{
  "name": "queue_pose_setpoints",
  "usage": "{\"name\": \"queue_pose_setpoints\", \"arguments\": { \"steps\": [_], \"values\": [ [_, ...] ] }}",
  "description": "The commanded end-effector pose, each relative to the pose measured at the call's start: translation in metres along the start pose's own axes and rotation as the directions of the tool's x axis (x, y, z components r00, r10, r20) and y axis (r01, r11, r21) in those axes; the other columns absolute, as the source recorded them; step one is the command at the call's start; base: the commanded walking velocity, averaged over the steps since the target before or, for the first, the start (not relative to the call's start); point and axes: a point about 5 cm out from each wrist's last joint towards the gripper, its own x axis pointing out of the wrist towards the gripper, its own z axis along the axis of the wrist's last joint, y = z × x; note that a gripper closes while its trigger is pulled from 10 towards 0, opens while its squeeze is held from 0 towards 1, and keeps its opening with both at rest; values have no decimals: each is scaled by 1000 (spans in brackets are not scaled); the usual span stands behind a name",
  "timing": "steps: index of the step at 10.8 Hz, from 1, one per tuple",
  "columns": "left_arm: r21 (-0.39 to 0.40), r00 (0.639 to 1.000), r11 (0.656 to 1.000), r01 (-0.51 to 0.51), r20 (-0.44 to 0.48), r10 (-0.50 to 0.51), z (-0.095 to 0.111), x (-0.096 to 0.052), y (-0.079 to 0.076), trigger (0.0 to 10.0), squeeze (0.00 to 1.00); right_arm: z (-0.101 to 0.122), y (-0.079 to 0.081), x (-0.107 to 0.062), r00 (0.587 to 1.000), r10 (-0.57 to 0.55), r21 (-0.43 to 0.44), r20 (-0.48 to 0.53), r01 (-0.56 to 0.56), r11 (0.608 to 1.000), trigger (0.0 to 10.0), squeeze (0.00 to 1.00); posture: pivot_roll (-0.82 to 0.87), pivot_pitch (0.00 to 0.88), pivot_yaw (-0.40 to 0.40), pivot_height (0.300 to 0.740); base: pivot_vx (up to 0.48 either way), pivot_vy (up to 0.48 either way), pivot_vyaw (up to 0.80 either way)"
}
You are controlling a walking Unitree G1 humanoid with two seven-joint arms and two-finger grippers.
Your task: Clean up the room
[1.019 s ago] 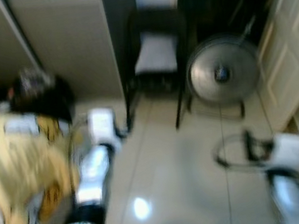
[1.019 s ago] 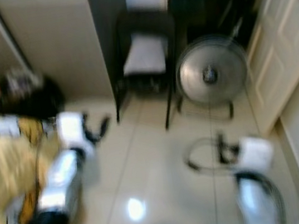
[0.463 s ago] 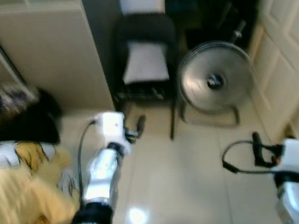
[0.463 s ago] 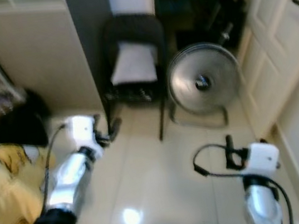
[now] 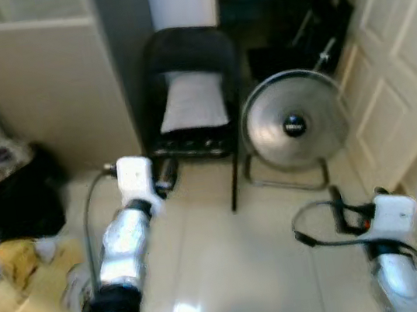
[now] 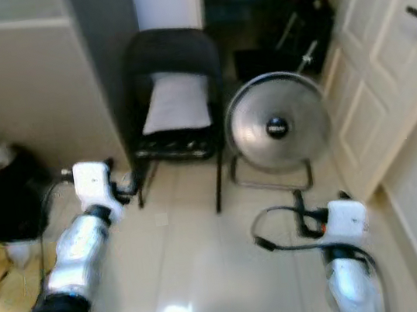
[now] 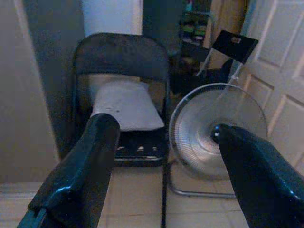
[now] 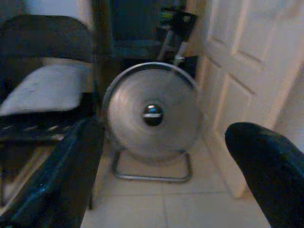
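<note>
On the pale tiled floor (image 5: 234,277) ahead, a black folding chair (image 5: 186,57) stands against a grey wall, with a white cushion (image 5: 192,102) lying on its seat. Just beside the chair, on the robot's right, a round metal fan (image 5: 293,121) sits on a wire foot, its grille facing the camera, and a white panelled door (image 5: 405,56) runs along the right side of the room. Behind the fan, dark items fill a shadowed recess; they are too dim to tell apart.

The left end effector (image 5: 166,175) is held out low in front of the chair, its fingers (image 7: 80,175) spread apart with nothing between them, the chair and cushion framed in the gap in the left wrist view. The right end effector (image 5: 337,209) hovers over the floor near the fan's foot, its fingers (image 8: 52,185) likewise apart and empty.

At the left edge, a yellow blanket (image 5: 19,310) lies crumpled low down, touching a black bag (image 5: 11,201), perhaps a heap of clothing, against a beige cupboard (image 5: 32,80).
</note>
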Motion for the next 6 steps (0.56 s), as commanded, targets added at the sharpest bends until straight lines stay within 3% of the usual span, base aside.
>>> {"name": "queue_pose_setpoints", "arguments": {
  "steps": [1,2,5,6],
  "values": [
    [9,998,998,-66,11,66,2,-5,17,10000,0,5,8,4,999,27,18,34,-27,999,10000,0,-88,0,-10,740,480,0,0],
    [-10,996,996,-86,1,86,0,-6,18,10000,0,5,9,4,999,32,17,36,-32,999,10000,0,-85,0,-12,740,480,0,0],
    [-50,999,998,-49,-12,49,-2,4,-1,10000,0,4,13,6,997,61,23,47,-62,998,10000,0,-85,0,-7,740,480,0,0],
    [-45,999,998,-52,-16,51,-2,3,2,10000,0,8,17,9,996,65,35,66,-68,997,10000,0,-87,0,-7,740,480,0,0]
  ]
}}
